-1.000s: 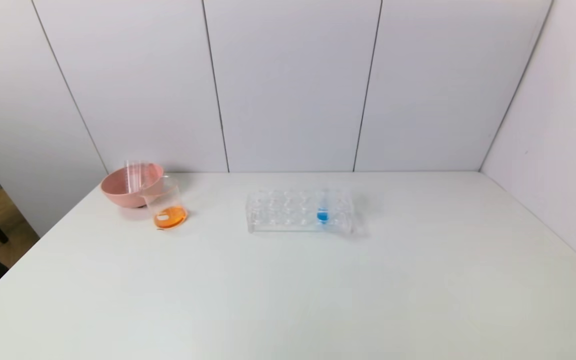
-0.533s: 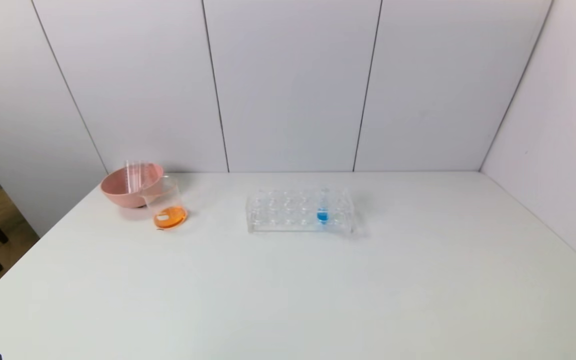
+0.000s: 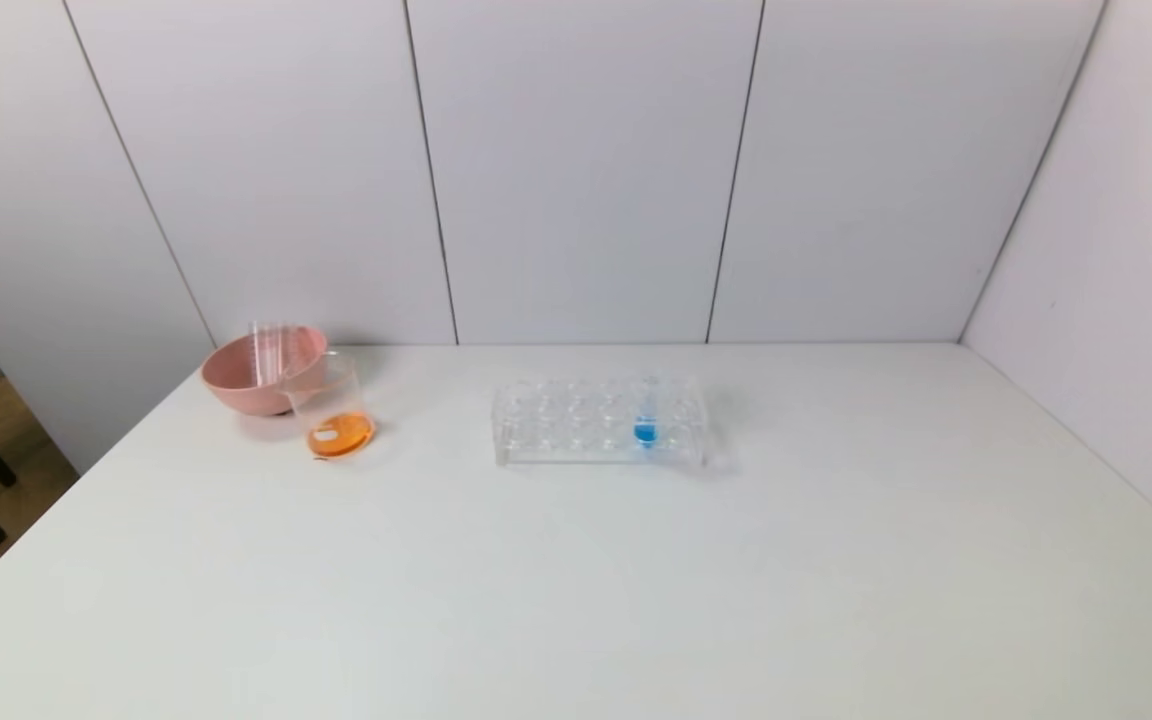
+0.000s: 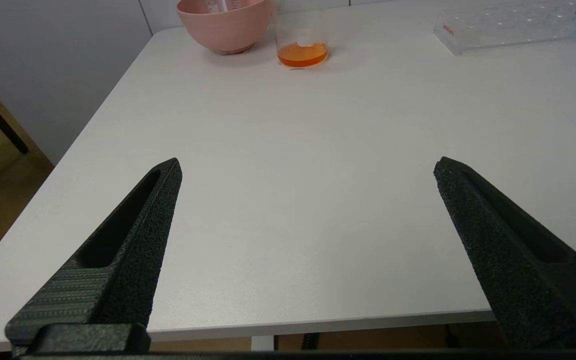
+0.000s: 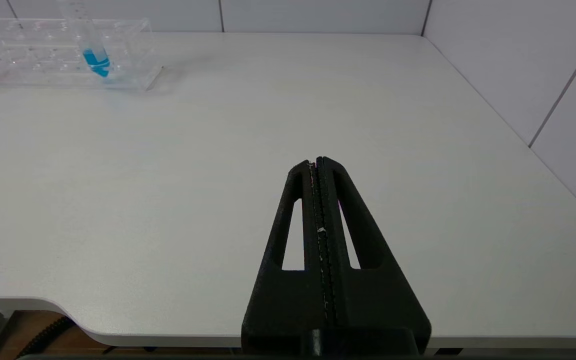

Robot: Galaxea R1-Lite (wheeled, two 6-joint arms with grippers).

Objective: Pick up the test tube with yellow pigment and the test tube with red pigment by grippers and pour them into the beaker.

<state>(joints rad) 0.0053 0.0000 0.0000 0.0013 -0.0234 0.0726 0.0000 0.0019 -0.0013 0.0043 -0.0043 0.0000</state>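
the beaker [image 3: 334,415] sits upright on the white table [image 3: 576,600], touching or nearly touching the pink bowl [image 3: 251,380] on the side toward the rack. it's clear plastic or glass, round, with a thin layer of orange liquid [image 3: 340,437] in the bottom. inside the pink bowl two slim clear tubes [image 3: 269,352] stand with their long axis close to vertical, open ends up, leaning on the rim. they look emptied, and i honestly can't tell which one is the test tube with yellow pigment and which the red one.

well to the side of the beaker, away from the bowl, lies the clear tube rack [image 3: 598,422], a flat blocky box with rows of round wells. one tube with blue liquid [image 3: 645,428] stands in it, rounded end down, tipped a little.

left gripper [image 4: 308,167] hangs at the near table edge, far from the beaker, its rough black wedge fingers [image 4: 138,235] spread wide with nothing between them. right gripper [image 5: 317,161] hovers over the near edge too, on the far side of the rack from the beaker, fingers pressed flat together, nothing in them.
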